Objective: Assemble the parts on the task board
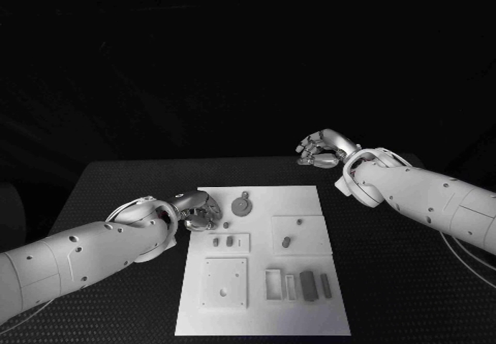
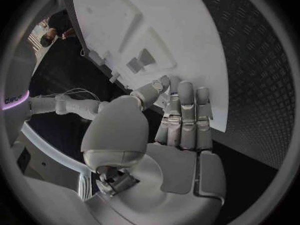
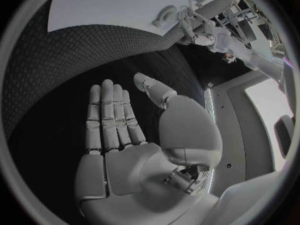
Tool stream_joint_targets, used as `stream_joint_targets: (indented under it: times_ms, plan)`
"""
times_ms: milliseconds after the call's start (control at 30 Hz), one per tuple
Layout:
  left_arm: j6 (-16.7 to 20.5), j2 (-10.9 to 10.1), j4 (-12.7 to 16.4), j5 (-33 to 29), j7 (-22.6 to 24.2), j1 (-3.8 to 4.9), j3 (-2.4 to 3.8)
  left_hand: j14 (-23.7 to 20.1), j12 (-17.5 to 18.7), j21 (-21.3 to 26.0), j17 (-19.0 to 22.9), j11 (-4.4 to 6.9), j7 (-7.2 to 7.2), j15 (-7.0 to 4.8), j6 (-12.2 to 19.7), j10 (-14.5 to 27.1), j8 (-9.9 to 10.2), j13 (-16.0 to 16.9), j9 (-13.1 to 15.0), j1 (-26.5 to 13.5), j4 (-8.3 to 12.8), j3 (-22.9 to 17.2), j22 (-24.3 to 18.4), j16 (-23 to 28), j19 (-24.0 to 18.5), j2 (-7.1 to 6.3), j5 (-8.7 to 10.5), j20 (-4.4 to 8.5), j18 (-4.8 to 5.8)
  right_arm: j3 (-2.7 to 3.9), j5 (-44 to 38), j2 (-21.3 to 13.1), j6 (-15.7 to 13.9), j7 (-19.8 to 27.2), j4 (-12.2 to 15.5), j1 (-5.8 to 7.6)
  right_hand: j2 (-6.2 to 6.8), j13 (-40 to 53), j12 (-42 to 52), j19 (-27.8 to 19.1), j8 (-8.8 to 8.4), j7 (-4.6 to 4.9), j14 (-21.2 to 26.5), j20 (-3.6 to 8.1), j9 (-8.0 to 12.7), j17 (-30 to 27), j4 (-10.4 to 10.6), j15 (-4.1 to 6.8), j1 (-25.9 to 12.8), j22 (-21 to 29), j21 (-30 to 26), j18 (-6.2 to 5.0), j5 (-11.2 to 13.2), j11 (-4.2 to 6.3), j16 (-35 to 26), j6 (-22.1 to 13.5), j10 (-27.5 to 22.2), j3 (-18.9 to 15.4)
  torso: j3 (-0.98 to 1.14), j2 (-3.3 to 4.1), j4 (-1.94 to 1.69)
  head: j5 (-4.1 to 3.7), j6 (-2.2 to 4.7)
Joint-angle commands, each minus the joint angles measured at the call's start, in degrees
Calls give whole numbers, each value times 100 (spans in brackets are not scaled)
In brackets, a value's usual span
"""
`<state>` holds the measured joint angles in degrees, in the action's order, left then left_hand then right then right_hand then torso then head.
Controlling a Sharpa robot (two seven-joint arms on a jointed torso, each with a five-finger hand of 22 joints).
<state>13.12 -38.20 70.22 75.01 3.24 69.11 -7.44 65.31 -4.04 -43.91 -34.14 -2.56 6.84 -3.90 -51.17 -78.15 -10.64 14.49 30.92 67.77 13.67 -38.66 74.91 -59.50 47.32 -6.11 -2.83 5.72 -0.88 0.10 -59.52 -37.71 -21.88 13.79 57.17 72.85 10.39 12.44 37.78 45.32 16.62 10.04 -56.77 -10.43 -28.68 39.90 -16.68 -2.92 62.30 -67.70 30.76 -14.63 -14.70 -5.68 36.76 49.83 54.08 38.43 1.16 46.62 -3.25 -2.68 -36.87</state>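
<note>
Dark room, black textured table [image 1: 124, 179]. White board [image 1: 264, 315] at table centre, small grey parts [image 1: 307, 284] lying on it. Parts likely light, rigid, smooth: pinch by long sides. Left hand [image 1: 196, 211] at board's left edge, fingers curled, together, holding nothing. Right hand [image 1: 322, 150] beyond board's far right corner, fingers extended, empty.

board [image 1: 261, 315]: white plate, lay flat at lower centre of head view | disc [image 1: 241, 207]: grey, round, lay upper left on board | pegs [image 1: 222, 242]: small, stood left of centre | bars [image 1: 307, 285]: grey, lay side by side, lower right
</note>
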Motion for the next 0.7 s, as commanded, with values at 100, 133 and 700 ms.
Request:
stream_joint_targets:
  times_ms: [100, 133, 700]
  plan:
    - [179, -41, -187, -579, 113, -2, 3, -61, 43, 47, 15, -62, 55, 78, -36, 207, -60, -56, 4, 27, 22, 7, 100, 14, -11, -57, -14, 320, 74, 3, 0, -170, 156, 28, 177, -9, -63, -351, -821, 14, -17, 9, -72, -1, 1, 3, 5, -18, 14, -23, -112, -37, -43, -45, -159, 17, 384, 6, 2, 0, 11, 13, 23]
    - [182, -52, -214, -611, 117, -2, 4, -62, 40, 47, 15, -66, 57, 82, -34, 220, -62, -59, 3, 33, 23, 4, 102, 14, -12, -55, -15, 315, 70, 3, 2, -191, 156, 27, 184, -9, -56, -416, -1044, 30, -19, 10, -98, -5, 3, 6, 0, -18, 23, -33, -148, -37, -43, -39, -208, 17, 499, -8, -1, 3, -3, 2, 26]
    - [322, -330, -558, -5523, 1202, 107, 69, -268, 4, 93, 142, -142, 218, 170, -199, 343, -232, -86, 22, -63, -58, 20, 104, 252, -113, -55, -19, 216, 33, -11, -935, -929, 1414, -691, 1214, -149, -209, -513, -2041, 697, 82, -76, -868, 234, -66, 71, 6, 213, -135, -35, -151, -37, -105, 116, -491, 184, 1519, -81, -7, 10, -2, -85, 200]
